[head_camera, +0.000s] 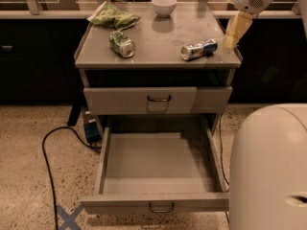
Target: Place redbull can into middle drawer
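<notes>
Gripper (231, 34) poised just right of redbull can (198, 50), fingers apart or together impossible to tell. Can lying sideways on cabinet top (160, 44); middle drawer (158, 162) pulled open below, ready to receive.

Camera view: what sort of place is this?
Probably an office kitchen or test room: a bowl, a chip bag and a green can sit on a grey drawer cabinet, and a tape cross marks the speckled floor. The gripper hangs upper right, near the silver-blue can.
</notes>
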Robot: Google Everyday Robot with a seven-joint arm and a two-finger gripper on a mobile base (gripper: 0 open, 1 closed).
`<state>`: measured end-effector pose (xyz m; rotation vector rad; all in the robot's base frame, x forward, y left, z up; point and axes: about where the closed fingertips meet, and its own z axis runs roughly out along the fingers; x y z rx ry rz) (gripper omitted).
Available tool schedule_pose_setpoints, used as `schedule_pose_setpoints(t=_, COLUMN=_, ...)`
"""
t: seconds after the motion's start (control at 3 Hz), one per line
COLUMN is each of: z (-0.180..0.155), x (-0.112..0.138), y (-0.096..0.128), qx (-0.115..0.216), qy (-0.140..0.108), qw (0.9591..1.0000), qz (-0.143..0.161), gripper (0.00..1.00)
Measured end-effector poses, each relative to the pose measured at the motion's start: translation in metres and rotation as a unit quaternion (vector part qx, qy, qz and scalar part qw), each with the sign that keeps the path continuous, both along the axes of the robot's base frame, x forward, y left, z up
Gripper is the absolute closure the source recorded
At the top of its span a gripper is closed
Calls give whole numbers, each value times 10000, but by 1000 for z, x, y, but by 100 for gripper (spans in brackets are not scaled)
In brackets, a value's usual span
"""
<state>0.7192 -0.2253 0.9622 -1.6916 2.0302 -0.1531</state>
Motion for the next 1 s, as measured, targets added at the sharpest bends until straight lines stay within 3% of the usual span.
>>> schedule_pose_setpoints(t=0.33, z=-13, x=19, y=-3, qx=394, qy=-115, qw=9992, qz=16, gripper=0)
schedule_pose_setpoints(t=0.67, z=-13, x=19, y=-3, qx=394, qy=-116, qw=9992, qz=16, gripper=0)
schedule_pose_setpoints(t=1.0, z=-30, x=38, y=0, qx=422, qy=-237, qw=9987, qz=141, gripper=0)
